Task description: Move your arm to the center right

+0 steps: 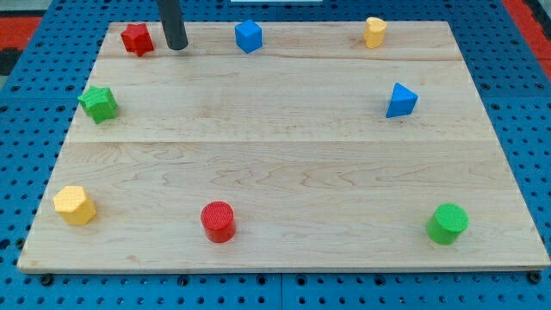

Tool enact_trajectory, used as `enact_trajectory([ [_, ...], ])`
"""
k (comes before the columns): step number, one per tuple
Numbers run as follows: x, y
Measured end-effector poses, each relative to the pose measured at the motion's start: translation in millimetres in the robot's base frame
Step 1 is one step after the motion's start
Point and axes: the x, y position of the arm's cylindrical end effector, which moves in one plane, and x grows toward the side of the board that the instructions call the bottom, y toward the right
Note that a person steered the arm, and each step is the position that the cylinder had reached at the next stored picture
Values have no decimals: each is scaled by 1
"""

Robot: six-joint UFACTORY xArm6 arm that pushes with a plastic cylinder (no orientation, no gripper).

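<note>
I have no claw, only a rod. My tip (177, 47) sits at the view's top left, just beside the red star block (137, 39); the whole crossing toward the blue triangular block (400, 101) remains.

What you see of your arm is only a straight, round rod, dark grey to near black, smooth and matte, with no cables, screws or markings showing. Its tip (177, 47) ends blunt and flat-cut.

Looked like a robotics lab. Wooden board (284, 164) sat on a blue perforated base (508, 52). Bench setup, not a home.
</note>
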Motion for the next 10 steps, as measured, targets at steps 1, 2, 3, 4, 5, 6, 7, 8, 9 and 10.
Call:
enact_trajectory([
  [1, 2, 0],
  [2, 2, 0],
  [3, 2, 0],
  [4, 2, 1],
  [5, 3, 20],
  [6, 38, 52],
  [7, 92, 79],
  [8, 155, 128],
  [9, 208, 216],
  [10, 209, 320],
])
